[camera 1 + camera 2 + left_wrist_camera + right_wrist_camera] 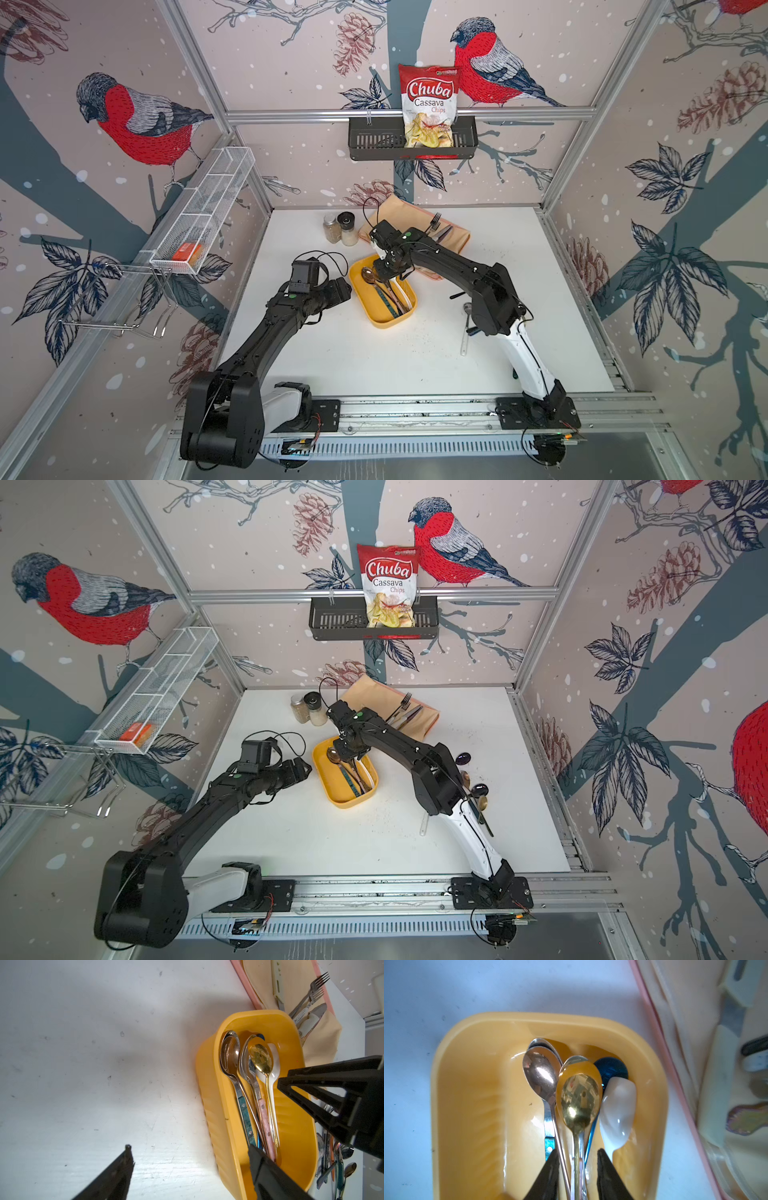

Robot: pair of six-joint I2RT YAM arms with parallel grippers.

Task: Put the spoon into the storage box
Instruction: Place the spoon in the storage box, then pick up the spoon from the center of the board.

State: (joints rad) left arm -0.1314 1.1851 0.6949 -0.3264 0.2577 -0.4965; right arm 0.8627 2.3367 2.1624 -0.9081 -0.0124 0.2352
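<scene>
I am holding my right gripper (578, 1150) just over the shallow yellow plastic storage box (550, 1020). Its jaws are standing narrowly parted on either side of the thin handle of the small gold-coloured metal spoon (579, 1097) and are gripping nothing. That spoon is lying inside the storage box, its bowl resting on a bunch of other spoons there: a shiny silver metal spoon (542, 1076), a translucent white plastic spoon (617, 1105) and a dark blue spoon (611, 1069), all pointing their bowls towards the same end wall of the box. My left gripper (343, 289) is hovering just beside the storage box, over the white table (374, 365), its jaws standing wide and carrying nothing. A beige cloth (457, 239) with metal forks (434, 220) on it is lying just beyond the storage box's far end
</scene>
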